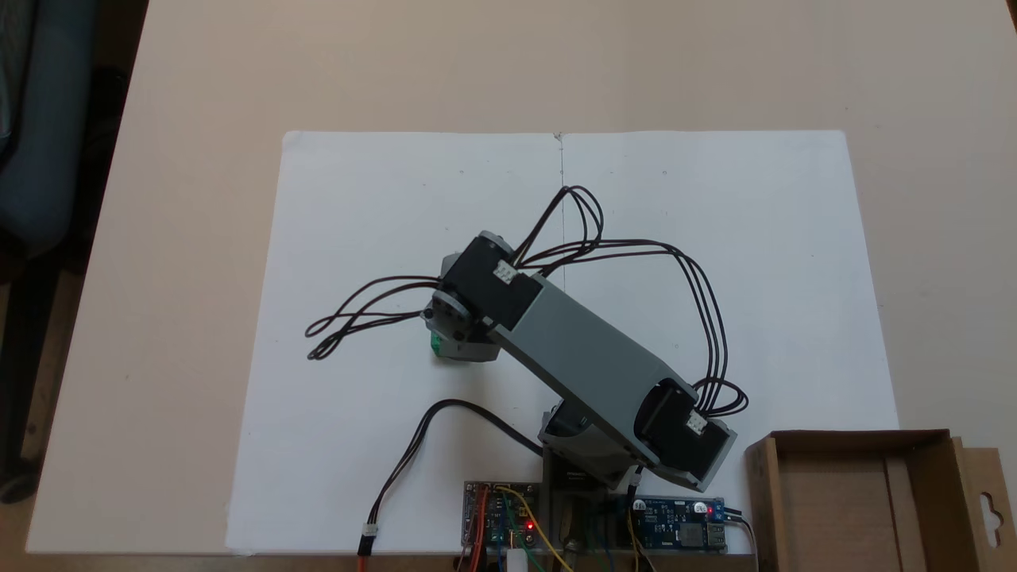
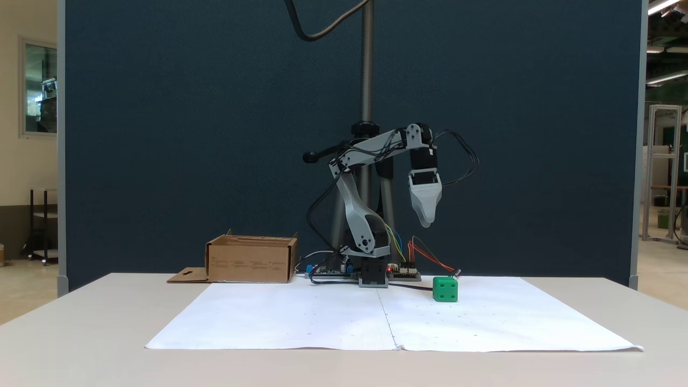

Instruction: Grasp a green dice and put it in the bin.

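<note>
One desk (image 2: pixel 80 322), white paper sheet (image 2: pixel 301 317) on top. Bin (image 2: pixel 251 262) sits on a corner of the sheet near the arm's base, at the desk's back edge in the side-on fixed view. Gripper (image 2: pixel 425 221) hangs nose-down, well above the green dice (image 2: pixel 445 289), which rests on the sheet almost straight below it. Jaws overlap; can't tell if released or clenched. Next move, I'd say: straight descent.

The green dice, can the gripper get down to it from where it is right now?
Probably yes. The gripper hangs well above the green dice, almost directly over it, and the white paper around the dice is bare, leaving the drop free.
</note>
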